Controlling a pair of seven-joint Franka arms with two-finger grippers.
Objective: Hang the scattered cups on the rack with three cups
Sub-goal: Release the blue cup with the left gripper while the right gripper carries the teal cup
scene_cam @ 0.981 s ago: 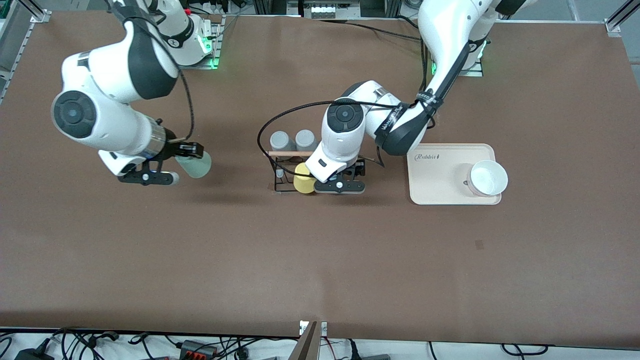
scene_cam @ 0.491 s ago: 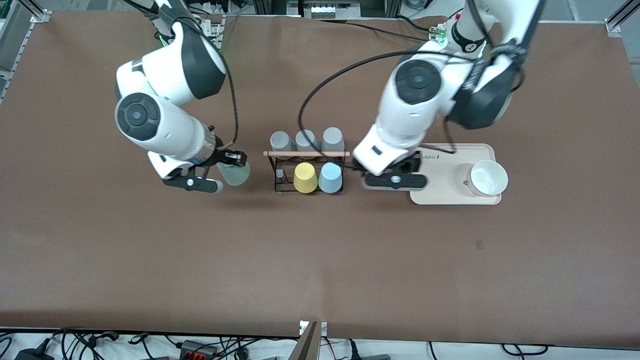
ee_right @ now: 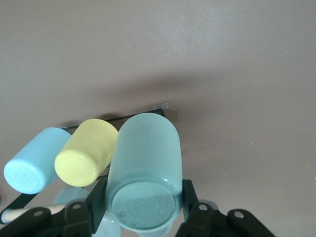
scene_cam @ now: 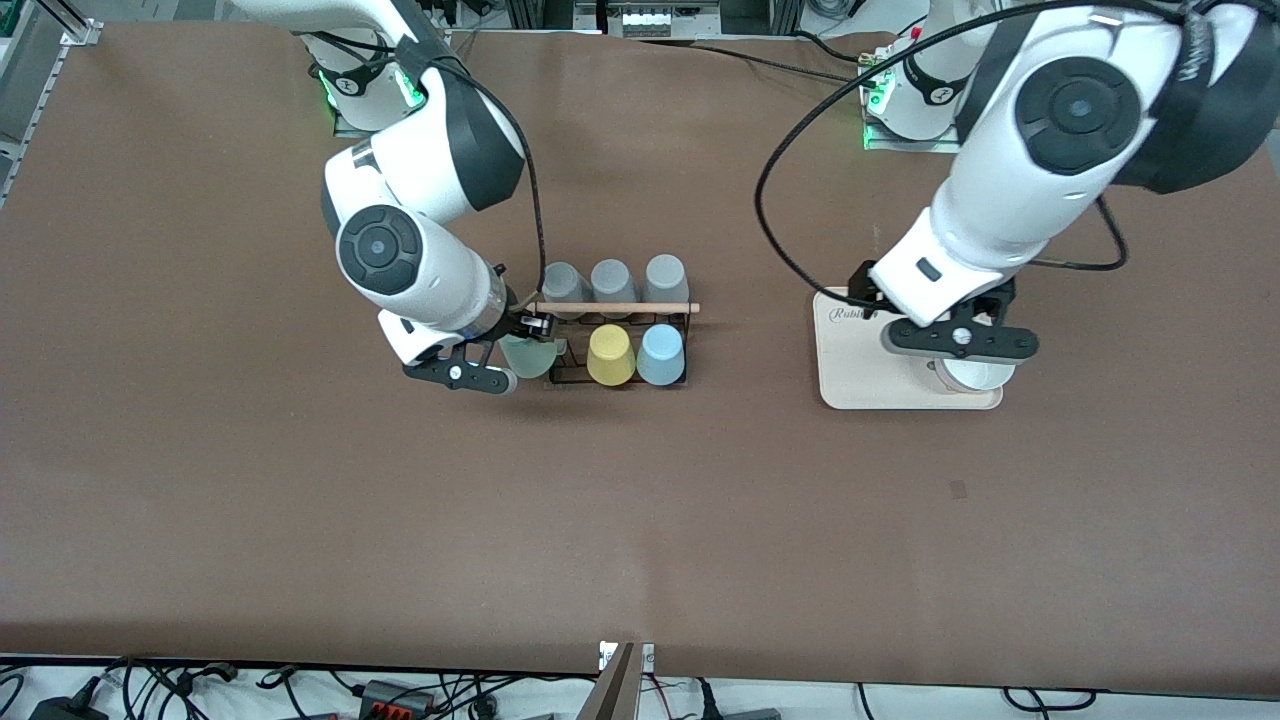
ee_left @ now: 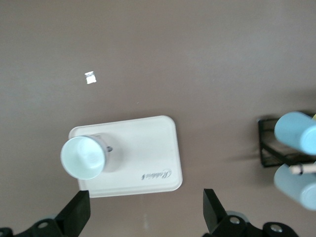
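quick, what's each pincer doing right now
Left pincer: open, empty, over the cream tray.
Right pincer: shut on the mint green cup, at the rack.

This is a robotics lab. A wide brown-covered work table (scene_cam: 640, 520) fills the scene, framed by aluminium extrusion posts (scene_cam: 1240, 35) at its corners. Two white-and-black robot arms are bolted to metal base plates (scene_cam: 380, 120) along the table edge farthest from the front camera, with green status lights glowing at the bases. Loose black cables and power adapters (scene_cam: 390, 692) lie along the table edge nearest to that camera.
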